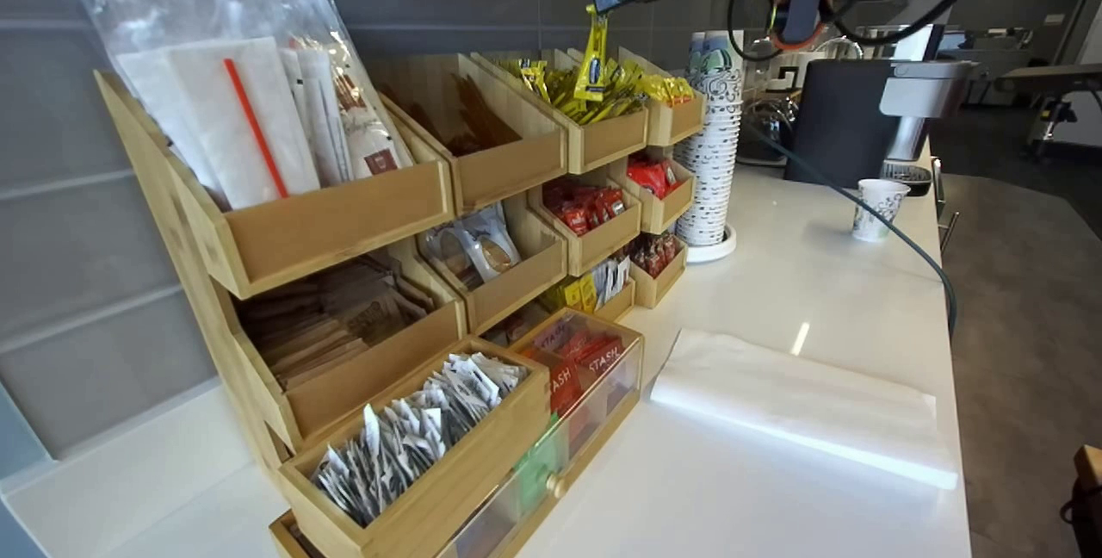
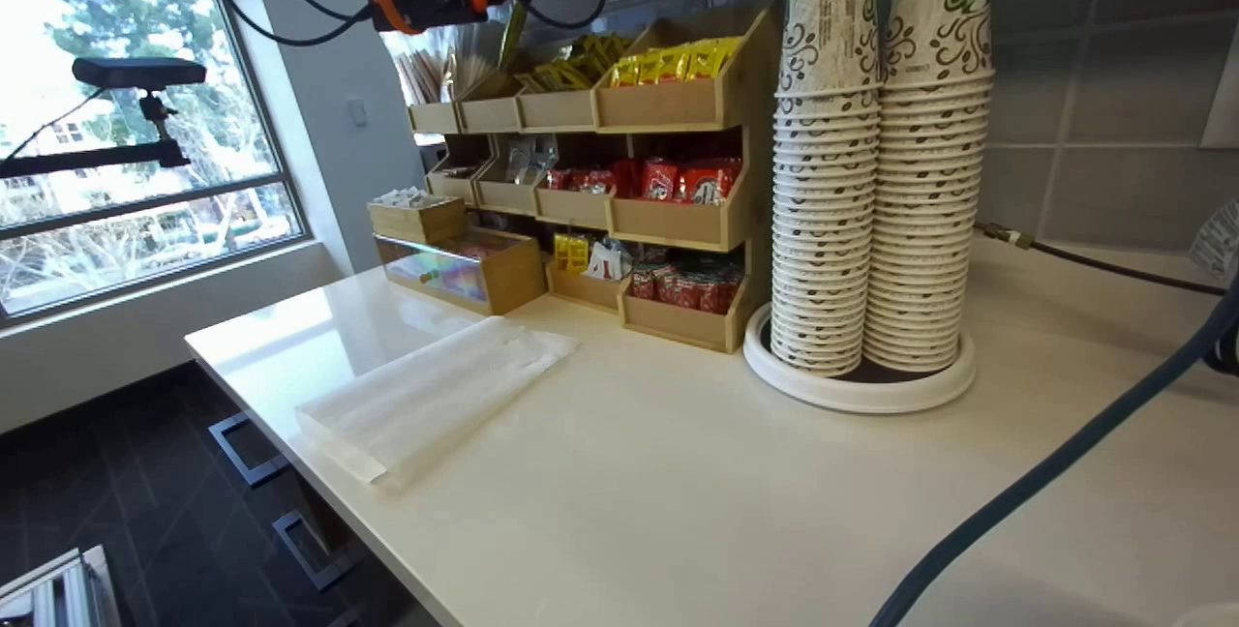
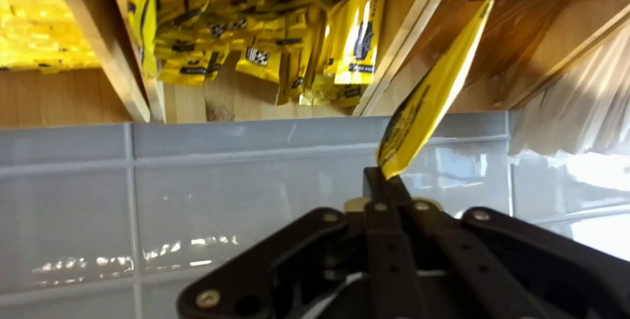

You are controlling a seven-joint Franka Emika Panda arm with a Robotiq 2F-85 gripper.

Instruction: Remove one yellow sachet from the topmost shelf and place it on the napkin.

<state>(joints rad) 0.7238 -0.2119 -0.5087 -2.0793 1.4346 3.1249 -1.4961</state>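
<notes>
A grey tiled wall (image 1: pixel 86 282) backs the white counter (image 1: pixel 775 282), with the rack (image 1: pixel 379 368) along its wall edge. Over the top shelf (image 1: pixel 508 169) you have a single yellow sachet (image 1: pixel 592 58), pinched at one end by the gripper (image 3: pixel 388 185); whether its low end clears the shelf you can't quite tell. The pick looks made, so the carry should come next: lift past the shelf's lip, swing out to the napkin (image 1: pixel 805 403), which reaches toward the counter's open edge, and lower before you let go.

Left to right around you, the packet box (image 1: pixel 465 465) rests on the drawer (image 1: pixel 603 416), whose end is near the napkin, so pass above both. Cup stacks (image 1: pixel 710 153) rise beside the rack; don't brush them. A hose (image 2: pixel 1055 461) crosses the counter, and a lone cup (image 1: pixel 876 212) sits near the open edge.
</notes>
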